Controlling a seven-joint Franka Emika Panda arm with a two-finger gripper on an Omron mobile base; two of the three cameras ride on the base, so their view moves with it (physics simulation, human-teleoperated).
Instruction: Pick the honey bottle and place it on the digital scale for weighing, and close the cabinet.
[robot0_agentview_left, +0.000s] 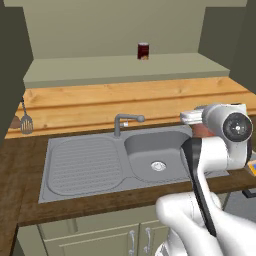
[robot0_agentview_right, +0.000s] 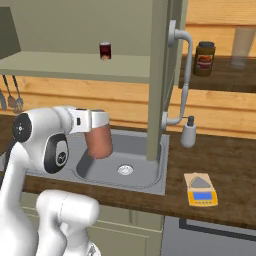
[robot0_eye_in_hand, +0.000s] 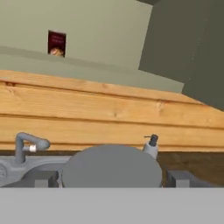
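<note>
The cabinet (robot0_agentview_right: 159, 75) stands open, 2 doors swung out above the sink (robot0_agentview_left: 100, 162). The gripper (robot0_agentview_right: 100, 131) pinches the honey bottle (robot0_agentview_right: 100, 141) by its lid, suspended over the basin. The digital scale (robot0_agentview_right: 200, 188) lies on the counter, well apart.

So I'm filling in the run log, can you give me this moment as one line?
phase: carry | gripper: shut on honey bottle, above sink | digital scale: bare, on counter to the right | cabinet: doors open
</note>
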